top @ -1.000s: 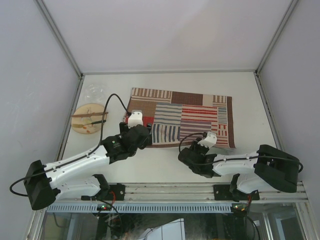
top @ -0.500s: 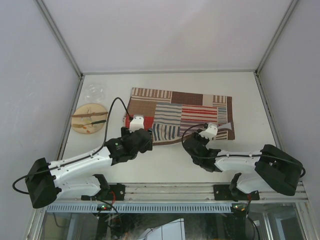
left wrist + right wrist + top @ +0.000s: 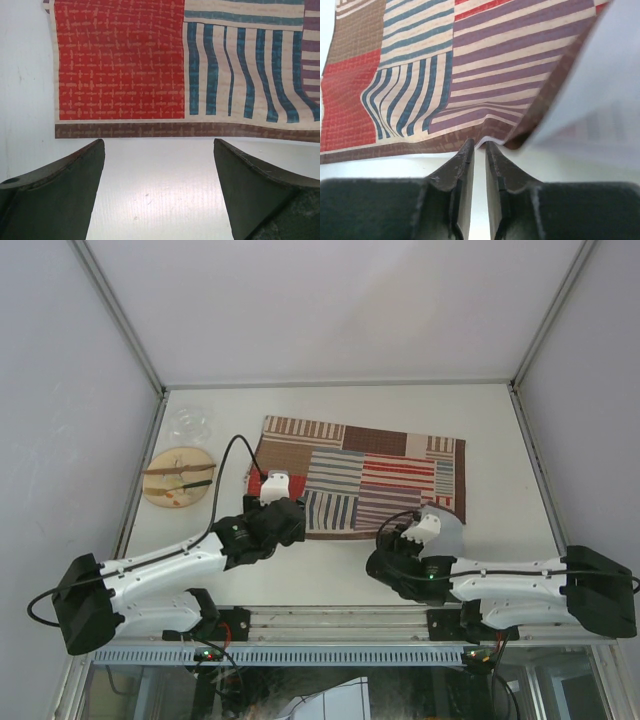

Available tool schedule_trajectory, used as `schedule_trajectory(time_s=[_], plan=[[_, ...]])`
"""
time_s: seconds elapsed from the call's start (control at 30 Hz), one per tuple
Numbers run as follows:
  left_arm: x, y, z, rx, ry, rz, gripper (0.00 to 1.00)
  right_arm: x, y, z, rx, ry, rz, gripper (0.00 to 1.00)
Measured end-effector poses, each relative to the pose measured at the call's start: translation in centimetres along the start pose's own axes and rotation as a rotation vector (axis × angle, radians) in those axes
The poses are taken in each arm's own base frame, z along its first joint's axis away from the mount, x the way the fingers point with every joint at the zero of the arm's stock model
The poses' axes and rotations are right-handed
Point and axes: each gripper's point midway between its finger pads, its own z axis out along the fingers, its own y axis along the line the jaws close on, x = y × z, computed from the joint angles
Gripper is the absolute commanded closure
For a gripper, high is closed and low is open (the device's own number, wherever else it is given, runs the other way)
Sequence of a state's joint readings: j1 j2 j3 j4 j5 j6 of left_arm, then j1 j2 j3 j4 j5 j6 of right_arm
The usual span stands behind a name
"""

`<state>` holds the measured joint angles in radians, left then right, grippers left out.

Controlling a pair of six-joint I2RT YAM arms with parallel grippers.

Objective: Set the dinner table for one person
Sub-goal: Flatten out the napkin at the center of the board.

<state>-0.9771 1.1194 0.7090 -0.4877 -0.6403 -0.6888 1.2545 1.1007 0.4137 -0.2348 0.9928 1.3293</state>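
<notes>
From above, the striped placemat [image 3: 360,470] lies mid dinner table [image 3: 500,430], its near right corner curled up and showing a pale underside. A wooden plate [image 3: 180,477] and glass bowl [image 3: 190,424] sit off left.

Left wrist: the left gripper [image 3: 159,147] gapes wide and empty, just short of the hem.

Right wrist: the right gripper [image 3: 480,149] is pinched nearly closed on that hem.

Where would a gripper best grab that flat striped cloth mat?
By its brown near hem, coming in low from the near side: the striped patchwork cloth placemat is thin and mostly flat, so only an edge can be pinched. The right gripper pinches there.
</notes>
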Motion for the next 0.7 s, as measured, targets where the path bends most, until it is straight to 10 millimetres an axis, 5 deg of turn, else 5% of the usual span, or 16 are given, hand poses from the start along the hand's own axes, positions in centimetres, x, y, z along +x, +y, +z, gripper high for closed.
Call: schedule_trajectory(time_s=[0.13,0.4,0.7], plan=[[0.1,0.0,0.1,-0.002,0.002,0.002,0.07,0.4,-0.8,-0.7,0.013,0.02,-0.001,0.53],[0.1,0.0,0.1,-0.002,0.003,0.002,0.07,-0.3,-1.1,-1.3,0.009,0.026,0.017,0.52],[0.2,-0.1,0.2,-0.006,0.009,0.008,0.07,-3.5,-0.2,-0.6,-0.007,-0.018,0.065,0.54]])
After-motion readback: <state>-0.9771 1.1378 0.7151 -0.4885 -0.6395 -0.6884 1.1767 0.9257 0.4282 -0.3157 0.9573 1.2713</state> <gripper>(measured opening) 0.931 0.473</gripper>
